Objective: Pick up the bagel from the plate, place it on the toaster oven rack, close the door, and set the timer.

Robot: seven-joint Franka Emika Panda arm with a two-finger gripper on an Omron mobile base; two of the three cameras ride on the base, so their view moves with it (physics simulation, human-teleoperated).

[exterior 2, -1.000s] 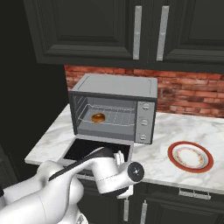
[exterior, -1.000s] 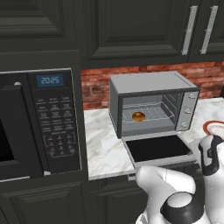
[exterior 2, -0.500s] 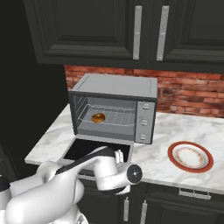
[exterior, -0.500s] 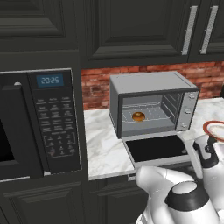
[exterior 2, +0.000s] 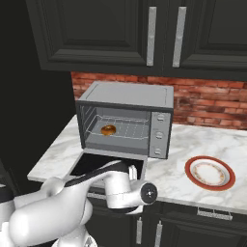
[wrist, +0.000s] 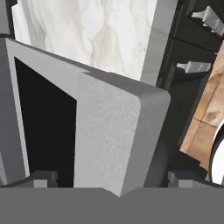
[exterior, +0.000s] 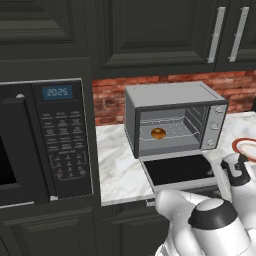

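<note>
Black microwave (exterior: 47,142) at far left, clock lit. Just right of it, on the marble counter (exterior 2: 193,144), toaster oven (exterior 2: 126,118) with door (exterior 2: 108,166) dropped flat and open over the counter edge. Bagel (exterior 2: 108,130) resting on toaster oven rack (exterior 2: 125,129), left of centre inside the cavity. Three knobs on right panel. Further right, plate (exterior 2: 210,172) bare, well apart from oven. Gripper (wrist: 109,180) low at the front corner of the door, seen close in hand view, fingertips spread wide to either side of that corner, holding nothing; contact with door not discernible.
</note>
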